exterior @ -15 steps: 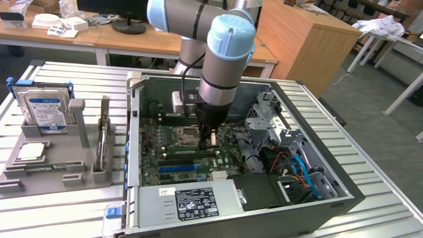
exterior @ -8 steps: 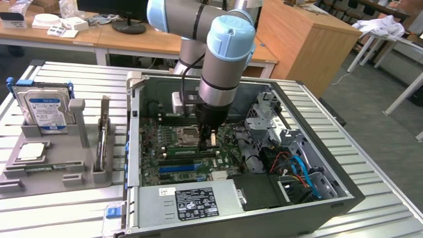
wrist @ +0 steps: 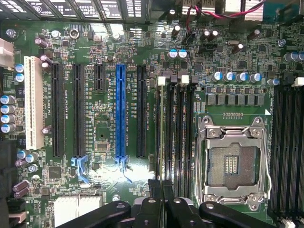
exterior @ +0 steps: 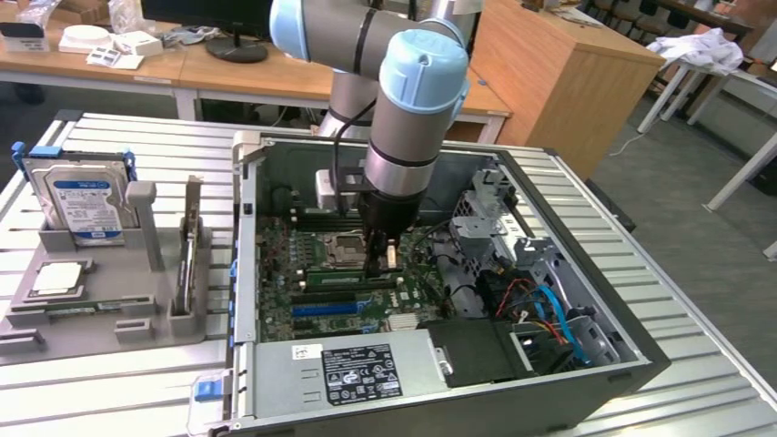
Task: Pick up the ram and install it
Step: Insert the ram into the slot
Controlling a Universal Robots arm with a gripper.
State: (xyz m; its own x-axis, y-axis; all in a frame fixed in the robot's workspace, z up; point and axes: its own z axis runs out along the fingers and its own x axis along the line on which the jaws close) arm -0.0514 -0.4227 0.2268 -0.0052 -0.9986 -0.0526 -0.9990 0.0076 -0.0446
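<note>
Long pale wooden desk along the back, carrying small white boxes and a black round monitor foot. Light-brown wooden cabinet toward the exterior view's right. Grey floor. White-legged table beyond, crumpled white cloth near it. Ribbed silver metal worktable in the foreground. Even indoor light.

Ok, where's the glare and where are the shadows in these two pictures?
Wrist view: overhead light bounces off the motherboard in a pale patch at the foot of the blue slot, with a second bright patch near the board's opposite edge. Exterior view: even room light on the slatted table; the inside of the computer case looks dimmer beneath the arm.
</note>
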